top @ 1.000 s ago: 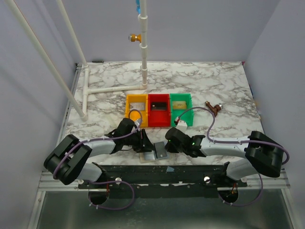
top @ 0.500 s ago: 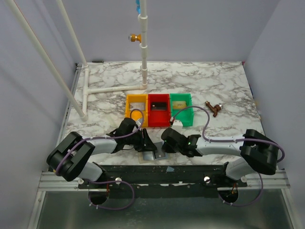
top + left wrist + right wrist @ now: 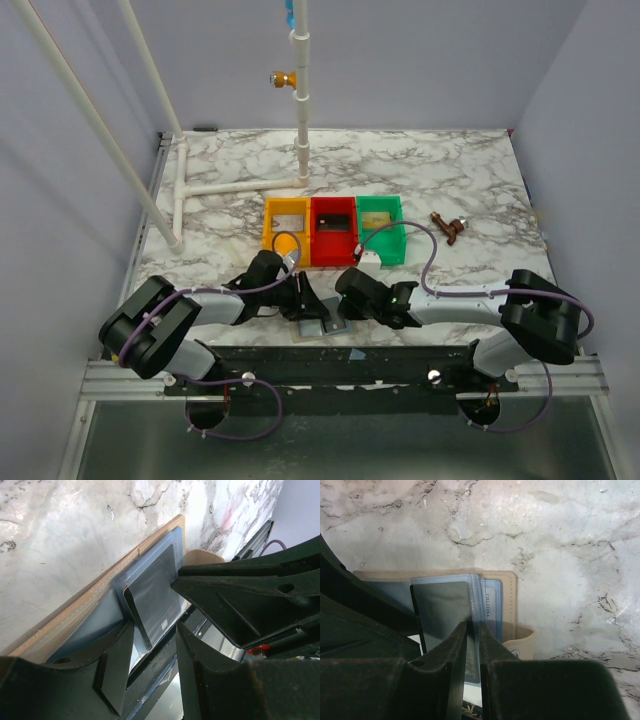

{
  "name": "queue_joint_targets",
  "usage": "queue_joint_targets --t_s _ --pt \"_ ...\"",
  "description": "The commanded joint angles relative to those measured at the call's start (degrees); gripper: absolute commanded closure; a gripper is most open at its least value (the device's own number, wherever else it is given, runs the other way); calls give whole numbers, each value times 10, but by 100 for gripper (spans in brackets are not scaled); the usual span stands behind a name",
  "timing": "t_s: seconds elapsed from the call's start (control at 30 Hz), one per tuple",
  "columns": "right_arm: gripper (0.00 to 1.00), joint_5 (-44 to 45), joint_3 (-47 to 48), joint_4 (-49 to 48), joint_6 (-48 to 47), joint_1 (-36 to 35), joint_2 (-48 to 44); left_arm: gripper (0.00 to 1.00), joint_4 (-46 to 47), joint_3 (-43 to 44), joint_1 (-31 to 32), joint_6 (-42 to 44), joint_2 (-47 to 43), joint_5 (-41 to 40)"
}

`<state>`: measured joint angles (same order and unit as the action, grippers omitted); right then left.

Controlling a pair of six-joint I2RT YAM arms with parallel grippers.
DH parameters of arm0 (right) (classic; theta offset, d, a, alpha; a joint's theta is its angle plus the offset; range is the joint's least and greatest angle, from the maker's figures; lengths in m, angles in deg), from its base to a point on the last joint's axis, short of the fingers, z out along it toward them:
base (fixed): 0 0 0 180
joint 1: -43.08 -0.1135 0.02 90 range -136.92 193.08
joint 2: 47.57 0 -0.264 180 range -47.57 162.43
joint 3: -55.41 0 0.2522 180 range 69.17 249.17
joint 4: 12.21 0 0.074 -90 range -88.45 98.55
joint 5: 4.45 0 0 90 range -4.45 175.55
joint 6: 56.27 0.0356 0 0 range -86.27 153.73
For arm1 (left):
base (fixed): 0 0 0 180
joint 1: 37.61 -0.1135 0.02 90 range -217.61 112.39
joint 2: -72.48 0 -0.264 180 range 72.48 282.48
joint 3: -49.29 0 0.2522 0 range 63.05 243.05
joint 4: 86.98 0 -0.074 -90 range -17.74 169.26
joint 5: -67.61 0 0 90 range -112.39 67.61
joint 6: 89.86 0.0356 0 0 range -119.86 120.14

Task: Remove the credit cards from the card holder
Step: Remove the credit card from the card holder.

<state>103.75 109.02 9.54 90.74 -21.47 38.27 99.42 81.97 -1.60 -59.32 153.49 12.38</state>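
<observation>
The card holder point(image 3: 318, 326) lies open at the table's near edge, tan rim point(image 3: 90, 605) outside, grey-blue lining, snap tab point(image 3: 520, 640) at its right. A dark credit card point(image 3: 442, 610) sits in a clear sleeve, within the holder. My left gripper point(image 3: 307, 303) stands open, its fingers either side of the card's near corner point(image 3: 145, 640). One of these fingers point(image 3: 117, 670) rests at the lining. My right gripper point(image 3: 474, 625) hovers over the card's right edge, only a narrow slit apart, nothing visibly clamped. The right gripper point(image 3: 346, 305) nearly touches the left one.
Yellow tray point(image 3: 270, 235), red tray point(image 3: 333, 250) and green tray point(image 3: 395, 240) stand in a row behind the holder, each with a flat card in it. A white pipe frame point(image 3: 240, 187) is at the back left, a small brown object point(image 3: 448, 228) at the right. The black rail point(image 3: 330, 365) runs just beyond the table's edge.
My right arm has slid slightly left, its gripper still over the card holder, beside the left gripper. The left arm has hardly moved.
</observation>
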Motion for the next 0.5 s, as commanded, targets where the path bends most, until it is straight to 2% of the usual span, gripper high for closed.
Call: queue_joint_targets --t_s 0.0,0.47 --pt "83 -14 -22 29 10 -8 33 59 63 -18 1 -26 -1 35" --pt "83 -13 -26 30 16 -9 33 59 114 -30 1 -57 -23 39"
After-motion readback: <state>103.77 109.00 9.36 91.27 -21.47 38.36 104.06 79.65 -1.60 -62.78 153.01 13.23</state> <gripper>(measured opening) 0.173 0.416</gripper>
